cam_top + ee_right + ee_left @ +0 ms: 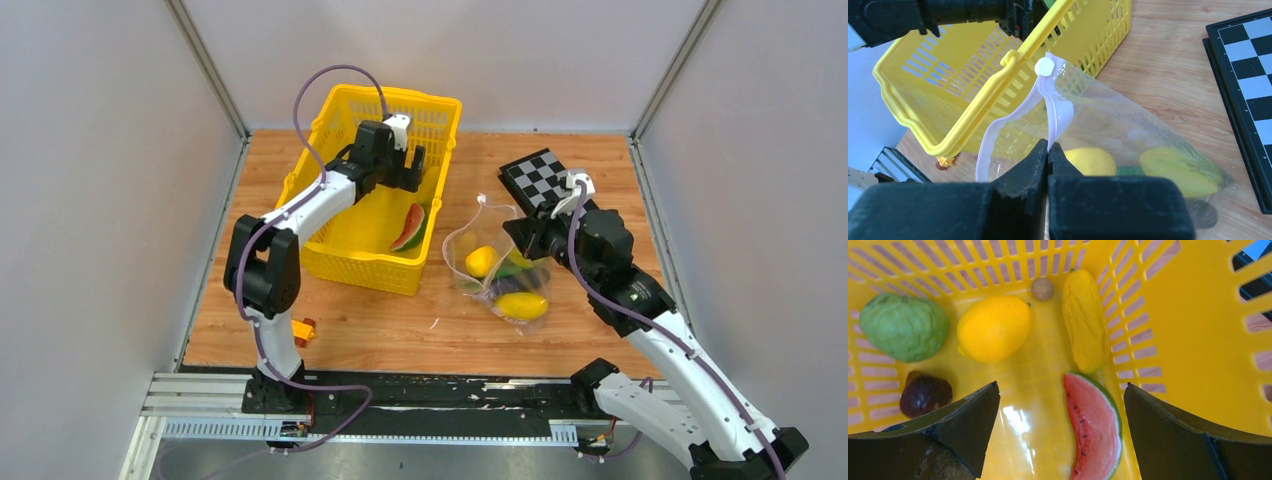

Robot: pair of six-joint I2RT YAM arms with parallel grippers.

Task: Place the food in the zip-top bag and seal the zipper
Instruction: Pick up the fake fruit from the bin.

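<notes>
Top external view: the left arm reaches down into the yellow basket [440, 105] at the back left of the desk [400, 320]. The left fingers [983, 405] stand wide apart and hold nothing, hanging over the watermelon slice [1093, 425] on the basket floor. Around that slice lie a bumpy green fruit [903, 327], a yellow lemon [994, 328], a long yellow pod [1085, 320], a small brown ball [1042, 288] and a dark ball [925, 394]. The zip-top bag [480, 235] lies on the desk between the basket and the chequerboard [535, 178]. Inside it are three yellow fruits [481, 261] and something purple and green that I cannot make out clearly. The right fingers [1048, 150] are pressed together on the zipper [1050, 107], holding that pink strip up so the bag's mouth gapes toward the basket. An orange toy car [303, 330] sits on the desk near the left arm's base.
</notes>
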